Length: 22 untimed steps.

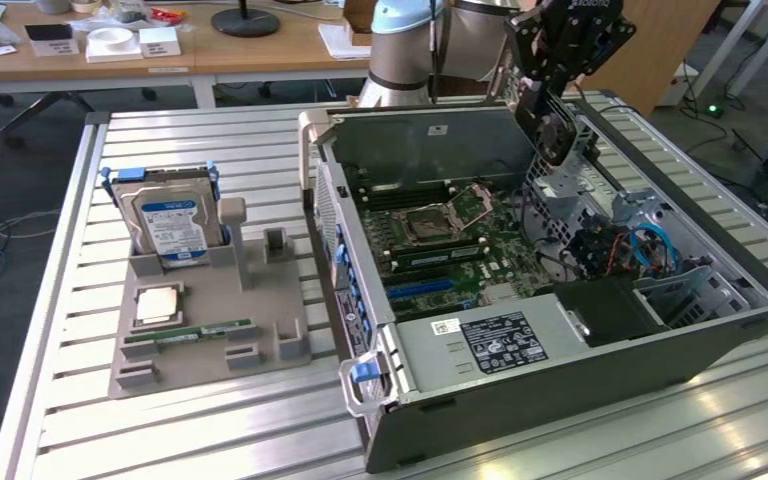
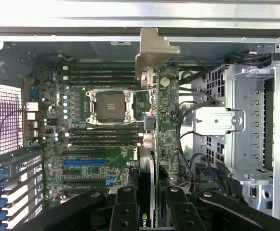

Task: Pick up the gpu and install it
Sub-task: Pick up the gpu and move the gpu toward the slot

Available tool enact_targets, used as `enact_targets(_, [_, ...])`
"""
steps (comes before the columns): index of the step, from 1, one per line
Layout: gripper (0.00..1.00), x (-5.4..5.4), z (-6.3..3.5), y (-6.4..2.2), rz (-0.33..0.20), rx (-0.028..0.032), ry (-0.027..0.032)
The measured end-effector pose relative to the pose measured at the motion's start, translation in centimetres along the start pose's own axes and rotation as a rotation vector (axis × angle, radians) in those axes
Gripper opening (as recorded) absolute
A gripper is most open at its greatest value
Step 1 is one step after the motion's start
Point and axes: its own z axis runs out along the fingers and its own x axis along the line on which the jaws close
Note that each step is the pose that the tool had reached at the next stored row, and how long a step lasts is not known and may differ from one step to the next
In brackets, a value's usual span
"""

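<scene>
GPU [image 2: 167, 120] clamped edge-on in gripper [image 2: 152, 192], held above open case [image 1: 558, 400], not yet seated. Install step judged underway; seating demands edge aligned with slot [image 2: 84, 162] inside case.

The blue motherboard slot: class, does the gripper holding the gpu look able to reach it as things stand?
Probably yes. The case lies open, the gripper holds the gpu over it, and nothing covers the blue slot; the cables run beside the drive cage.

Bright even light, glare on table [image 1: 704, 420]
</scene>
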Motion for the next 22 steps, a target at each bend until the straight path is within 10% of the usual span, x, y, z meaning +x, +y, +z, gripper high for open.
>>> enact_targets(22, [0.26,-3.3,0.11,0.14,0.000,0.0000,0.0000])
